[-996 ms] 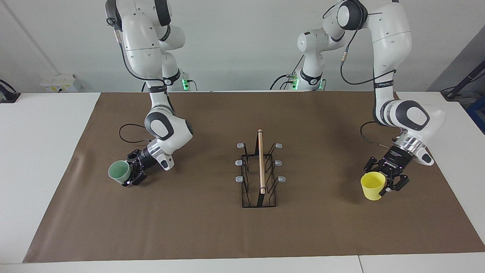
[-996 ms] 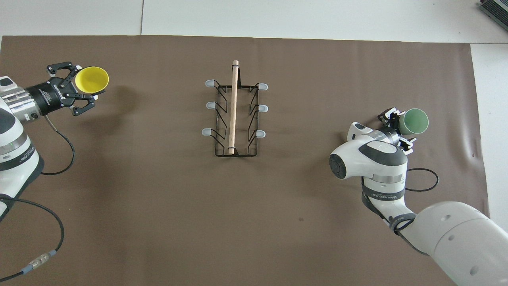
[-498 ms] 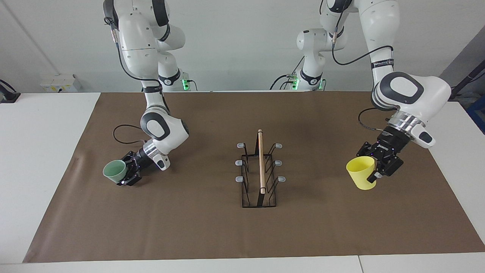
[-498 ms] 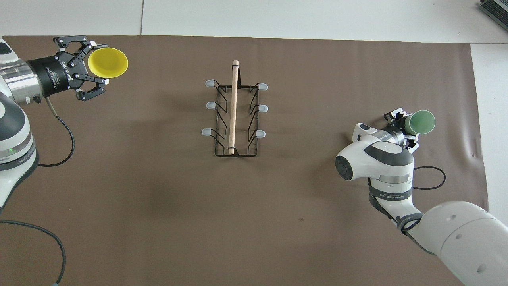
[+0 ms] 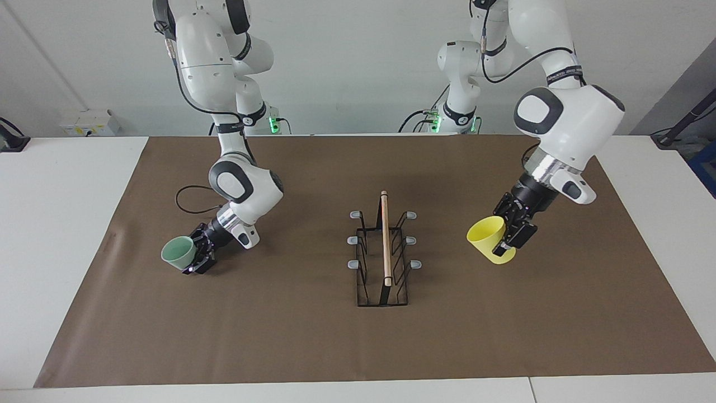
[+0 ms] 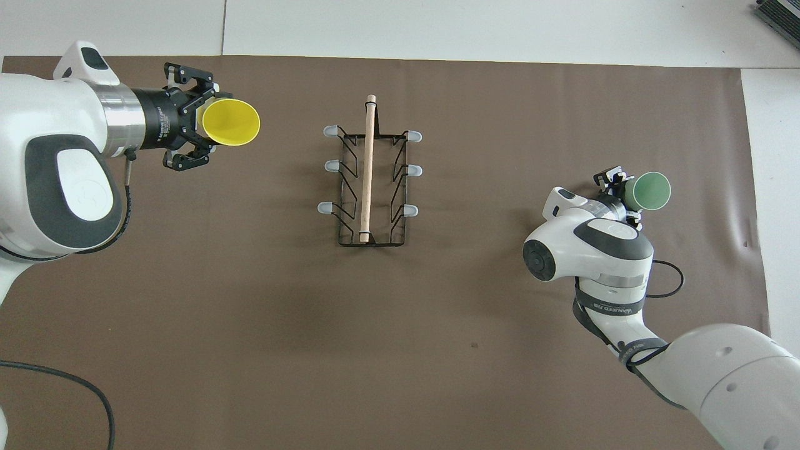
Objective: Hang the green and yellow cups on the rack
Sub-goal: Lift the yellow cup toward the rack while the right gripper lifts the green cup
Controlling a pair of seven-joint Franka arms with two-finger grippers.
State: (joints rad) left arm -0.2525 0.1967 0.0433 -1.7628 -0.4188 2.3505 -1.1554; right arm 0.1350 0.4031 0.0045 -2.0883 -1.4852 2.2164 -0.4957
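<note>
The black wire rack (image 5: 383, 280) (image 6: 369, 240), with a wooden rod on top and grey-tipped pegs, stands mid-mat with nothing on its pegs. My left gripper (image 5: 510, 230) (image 6: 206, 125) is shut on the wall of the yellow cup (image 5: 489, 239) (image 6: 232, 122). It holds the cup tilted in the air, mouth toward the rack, over the mat beside the rack toward the left arm's end. My right gripper (image 5: 194, 258) (image 6: 625, 195) is shut on the green cup (image 5: 178, 253) (image 6: 652, 191), low over the mat toward the right arm's end, with its mouth turned away from the rack.
A brown mat (image 5: 291, 341) covers most of the white table (image 5: 61, 224). Each arm trails a black cable (image 5: 187, 198) near its wrist. The mat around the rack is bare.
The left arm has risen and carried the yellow cup toward the rack, tipping its mouth that way. The right gripper has closed on the green cup and shifted slightly with it.
</note>
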